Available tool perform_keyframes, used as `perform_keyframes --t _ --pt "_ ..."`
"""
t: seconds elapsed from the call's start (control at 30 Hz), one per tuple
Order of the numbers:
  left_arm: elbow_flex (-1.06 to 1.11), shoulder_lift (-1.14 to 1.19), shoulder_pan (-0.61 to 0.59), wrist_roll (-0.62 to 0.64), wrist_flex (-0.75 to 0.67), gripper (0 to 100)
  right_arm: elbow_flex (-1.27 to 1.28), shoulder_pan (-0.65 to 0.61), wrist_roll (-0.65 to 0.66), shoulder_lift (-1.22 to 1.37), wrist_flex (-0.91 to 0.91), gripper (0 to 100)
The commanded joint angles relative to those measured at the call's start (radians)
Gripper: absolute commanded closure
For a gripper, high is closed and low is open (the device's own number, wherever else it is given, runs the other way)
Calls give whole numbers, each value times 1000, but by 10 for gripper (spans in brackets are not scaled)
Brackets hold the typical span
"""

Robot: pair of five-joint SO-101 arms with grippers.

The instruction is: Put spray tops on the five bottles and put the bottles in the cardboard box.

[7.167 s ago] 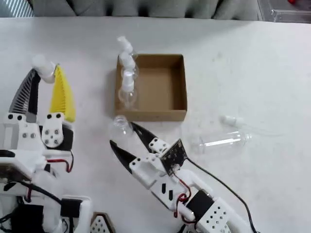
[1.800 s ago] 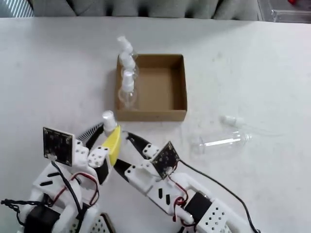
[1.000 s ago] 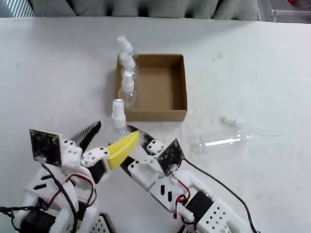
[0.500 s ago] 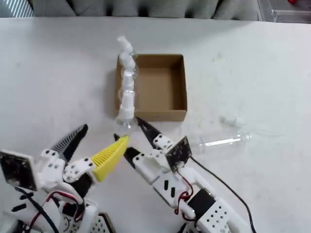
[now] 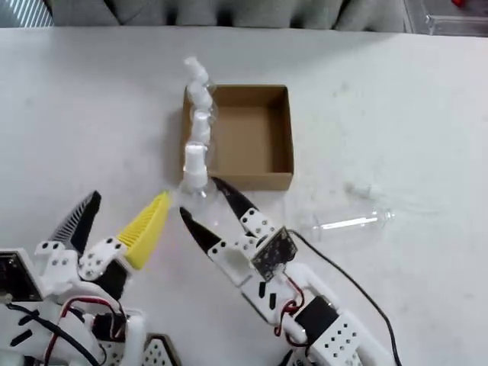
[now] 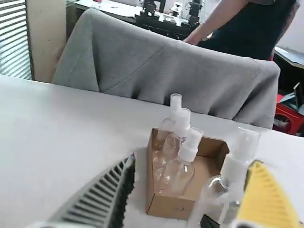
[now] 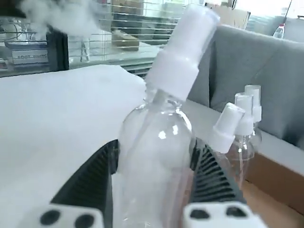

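Table (image 5: 381, 91): cardboard box (image 5: 263, 181) holds three capped bottles (image 5: 200, 131); right jaws grip fourth bottle (image 7: 156, 142); left jaws wide.

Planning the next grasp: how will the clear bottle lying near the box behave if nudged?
The lying bottle looks round and rests on its side, so it would probably roll. Clear and seemingly empty, it is likely light and easily knocked away.

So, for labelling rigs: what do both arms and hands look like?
Both arms are white with red wires and black circuit boards. The left hand has one yellow and one black ribbed finger; the right hand has two black pointed fingers.
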Motion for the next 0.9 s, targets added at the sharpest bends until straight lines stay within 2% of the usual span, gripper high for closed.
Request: perform_keyframes --t 0.0,0.2,0.53,0.63,0.77,0.8,0.87 --pt "0 -1 -50 14 3 653 9 10 26 -74 4 983" --pt "163 -1 -91 6 -6 653 6 5 94 -298 222 983" --pt "275 -1 -84 6 -55 655 5 10 95 -285 226 983" --pt "311 -1 -74 6 -61 730 5 12 95 -285 226 983" --pt "336 -1 -39 -20 -109 978 5 53 89 -285 217 983" --pt "336 -1 -28 -44 -110 988 5 73 89 -285 216 983" --pt "338 -1 -5 -66 -106 938 5 114 87 -285 200 983"
